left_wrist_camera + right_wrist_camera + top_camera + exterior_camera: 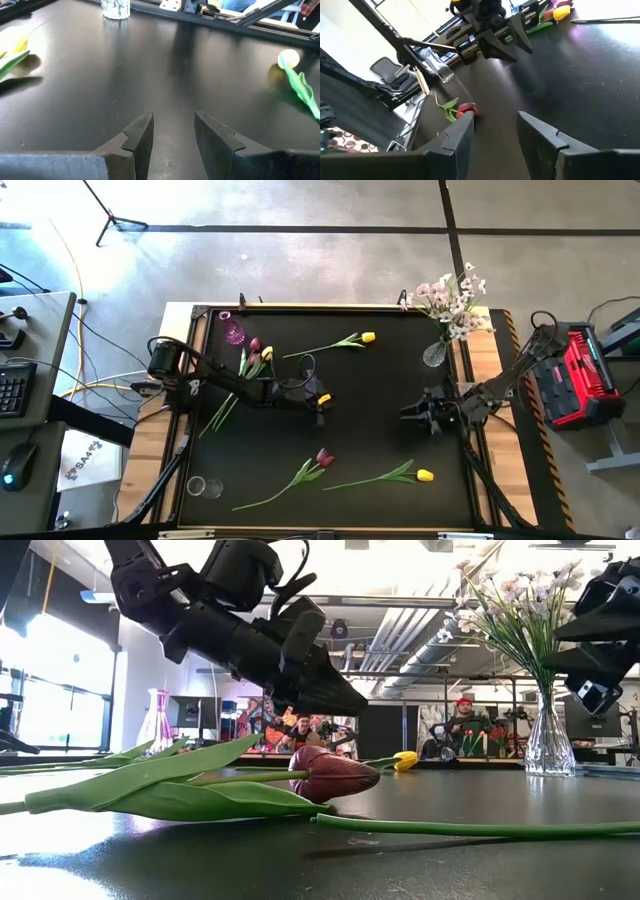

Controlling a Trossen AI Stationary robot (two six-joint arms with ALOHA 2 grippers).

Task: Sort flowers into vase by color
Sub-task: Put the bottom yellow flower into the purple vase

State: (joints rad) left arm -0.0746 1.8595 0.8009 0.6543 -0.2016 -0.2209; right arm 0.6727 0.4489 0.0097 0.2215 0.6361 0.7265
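My left gripper [322,406] [172,131] hovers open and empty over the middle of the black table. My right gripper [410,412] [495,125] hovers open and empty to its right, facing it. A dark red tulip [325,457] [335,775] [466,109] and a yellow tulip [425,475] [289,59] lie flat near the near edge. Another yellow tulip [368,337] [15,45] lies by the far edge. Two red tulips and a yellow one [260,350] lie together at far left. Pale blossoms [450,300] stand with their stems in a clear vase [435,352] [548,745].
A pink vase [233,332] [158,720] stands at the far left corner. A clear glass [203,487] [442,72] sits at the near left corner. The table has a raised frame [330,308]. People [460,725] sit in the room behind. A red case [580,375] is off the table's right side.
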